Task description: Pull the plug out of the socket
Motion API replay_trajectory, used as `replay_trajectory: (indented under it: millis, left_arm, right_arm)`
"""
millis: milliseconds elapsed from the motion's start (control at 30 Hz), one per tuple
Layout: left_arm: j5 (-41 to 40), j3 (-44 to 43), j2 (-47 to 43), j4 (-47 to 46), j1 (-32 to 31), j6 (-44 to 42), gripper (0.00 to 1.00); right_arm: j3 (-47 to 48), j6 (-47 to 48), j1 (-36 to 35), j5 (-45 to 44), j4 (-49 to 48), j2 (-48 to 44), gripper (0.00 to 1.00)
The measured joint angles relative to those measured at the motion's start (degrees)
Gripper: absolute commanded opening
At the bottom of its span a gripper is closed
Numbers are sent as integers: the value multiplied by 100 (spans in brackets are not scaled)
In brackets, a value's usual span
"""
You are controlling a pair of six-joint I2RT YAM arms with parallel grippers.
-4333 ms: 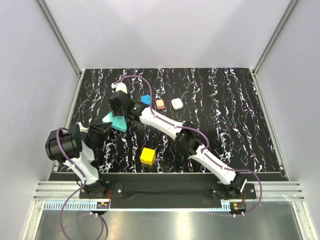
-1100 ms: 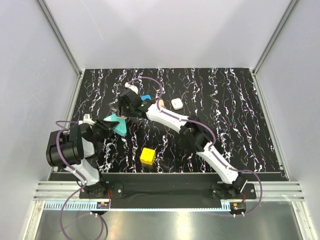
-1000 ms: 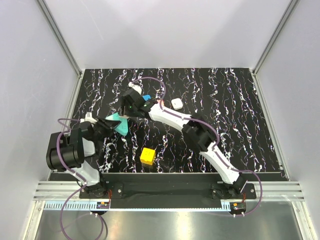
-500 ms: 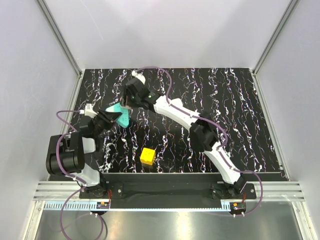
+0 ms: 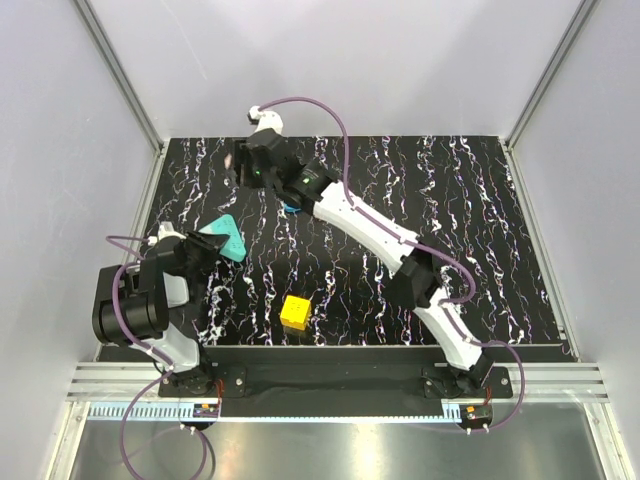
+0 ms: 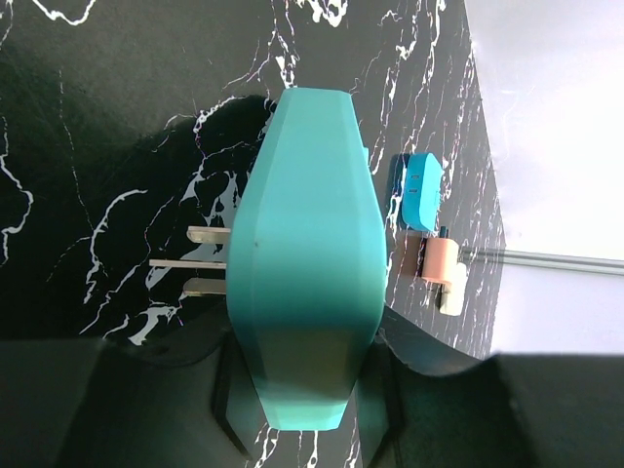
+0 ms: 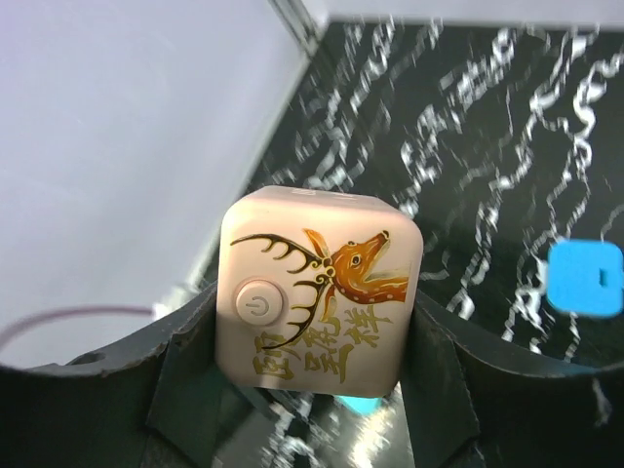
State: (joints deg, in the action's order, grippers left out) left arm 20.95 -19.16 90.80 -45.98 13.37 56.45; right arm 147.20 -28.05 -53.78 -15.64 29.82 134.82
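Plug (image 7: 322, 283) clamped in the right gripper (image 7: 314, 327), well apart from the socket (image 6: 307, 253) clamped in the left gripper (image 6: 304, 390)

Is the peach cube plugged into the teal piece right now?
No, the right hand holds the cube by itself, while the teal piece sits apart in the left hand.

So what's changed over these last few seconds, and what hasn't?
The right gripper has pulled the plug off the socket and carried it toward the far-left corner of the table, still clamped. The left gripper kept hold of the socket; the yellow cube stayed put.
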Motion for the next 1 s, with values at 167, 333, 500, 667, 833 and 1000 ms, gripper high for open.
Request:
replay_trajectory:
  millis: [167,333,500,667,833,1000]
  left_arm:
    - [66,-24,59,146,57,-131,55]
    - [420,-354,129,219,153,-278,99]
    - [511,-544,-219,1191,170,-601,99]
    - [435,-826,-1021,2708,170,-894,99]
    - [118,-1287,-1263,4041,170,-1307,99]
    - [-326,-1405,-1757,5143,168,-1729,99]
  right_arm:
    - [-1790,151,553,754,83,-621,0]
    - [-4308,138,1661,1486,-326,-1996,0]
    - [-5608,63,2968,2050,-756,-3051,0]
    - [-6142,-66,3936,2833,-1204,-3397,0]
    - [-6457,-271,4695,3904,-1537,-3237,3]
    - [-6439,-326,5090,4719,-1781,-2614,10]
